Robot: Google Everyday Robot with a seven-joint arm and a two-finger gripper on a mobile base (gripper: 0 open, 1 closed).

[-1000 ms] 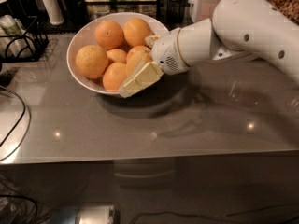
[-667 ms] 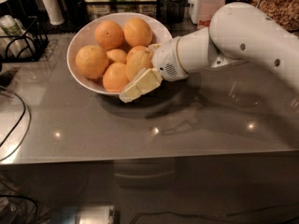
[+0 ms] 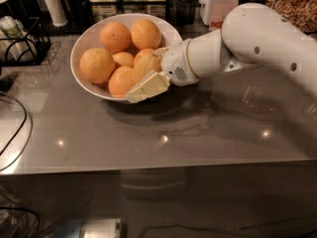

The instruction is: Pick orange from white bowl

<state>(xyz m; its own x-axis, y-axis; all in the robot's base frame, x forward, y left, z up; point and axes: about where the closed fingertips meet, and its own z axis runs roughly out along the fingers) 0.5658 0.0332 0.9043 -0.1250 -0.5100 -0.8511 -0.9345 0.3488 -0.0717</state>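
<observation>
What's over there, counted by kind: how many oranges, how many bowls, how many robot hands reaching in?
Oranges: 6, all in the bowl
White bowl: 1
Gripper: 1, at the bowl's right side among the oranges
Total: 8

Grey table [image 3: 198,133] under white bowl [image 3: 170,35] and black wire rack [image 3: 25,43]; gripper [image 3: 148,78] at bowl's near rim

Colour-wise: the white bowl [image 3: 171,33] is plain glossy white. The orange [image 3: 147,63] is a paler yellow-orange with dimpled skin, and the other oranges [image 3: 115,36] are a deeper orange. The gripper [image 3: 146,73], sitting at the bowl's right front edge against that pale orange, is cream, on a white arm [image 3: 257,38]. The worktop [image 3: 148,133] is shiny grey with small light spots.
</observation>
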